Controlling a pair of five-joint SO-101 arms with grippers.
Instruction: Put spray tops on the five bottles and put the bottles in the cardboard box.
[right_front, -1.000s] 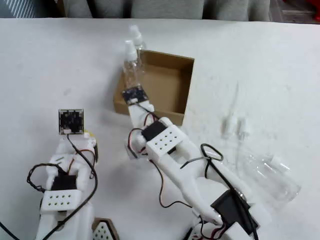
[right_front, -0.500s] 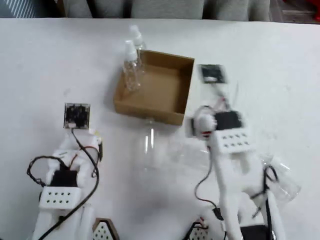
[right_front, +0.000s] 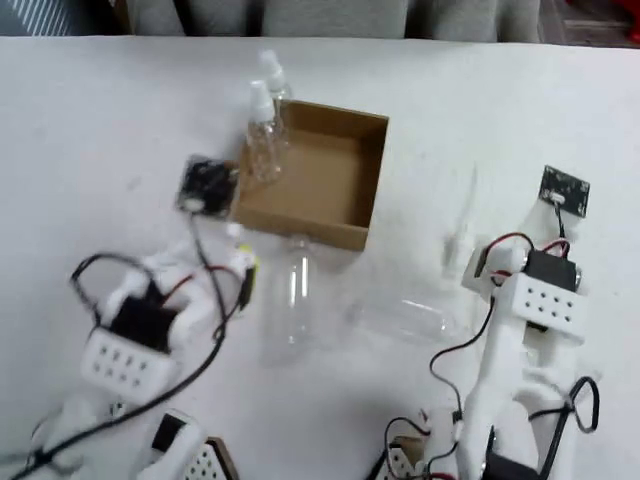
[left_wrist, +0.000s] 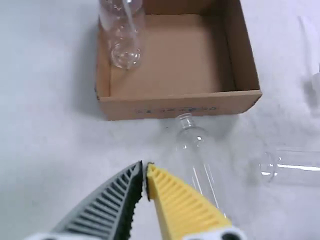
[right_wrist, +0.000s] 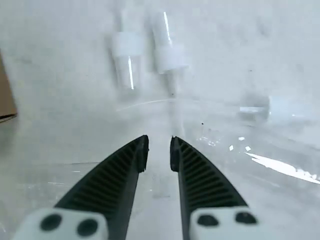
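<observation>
Capped bottles (right_front: 262, 150) were set at the cardboard box's (right_front: 300, 215) far left corner. Before the box, an uncapped bottle (right_front: 290, 295) beside the closed, empty left gripper (left_wrist: 145, 170) could be rolled away if nudged. Right of the box, the right gripper (right_wrist: 157, 147) was held slightly open and empty near spray tops (right_wrist: 129, 60).

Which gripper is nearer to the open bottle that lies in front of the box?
Left. The left gripper is just beside that bottle; the right gripper is farther off, by the loose spray tops.
</observation>
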